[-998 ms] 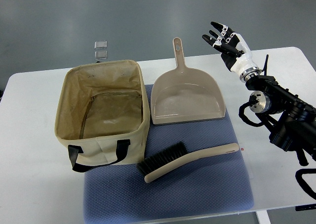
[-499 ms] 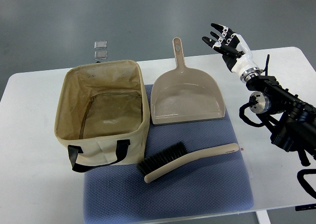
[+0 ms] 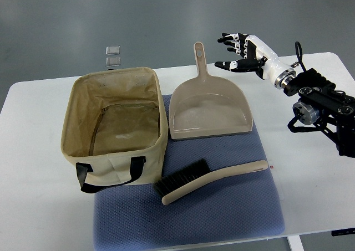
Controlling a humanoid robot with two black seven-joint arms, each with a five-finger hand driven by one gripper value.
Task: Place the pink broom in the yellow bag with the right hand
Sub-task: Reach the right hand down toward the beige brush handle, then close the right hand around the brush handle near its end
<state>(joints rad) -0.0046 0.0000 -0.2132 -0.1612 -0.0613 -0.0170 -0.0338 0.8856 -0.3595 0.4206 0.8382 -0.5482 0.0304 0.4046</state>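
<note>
Beige plastic with black bristles, the long-handled broom (image 3: 208,180) lies flat on the blue quilted mat (image 3: 222,218), bristle end just beside the tan fabric bag (image 3: 113,126) with black strap handles, which stands open mostly on the mat. My right hand (image 3: 239,52) hovers above the white surface's far edge, near the handle of the beige plastic dustpan (image 3: 209,108), fingers spread and holding nothing. My forearm is cut off at the picture's right edge.

Matt cloth bag (image 3: 113,129), smooth plastic broom (image 3: 208,180) and dustpan (image 3: 209,107), textured blue mat (image 3: 222,212).
</note>
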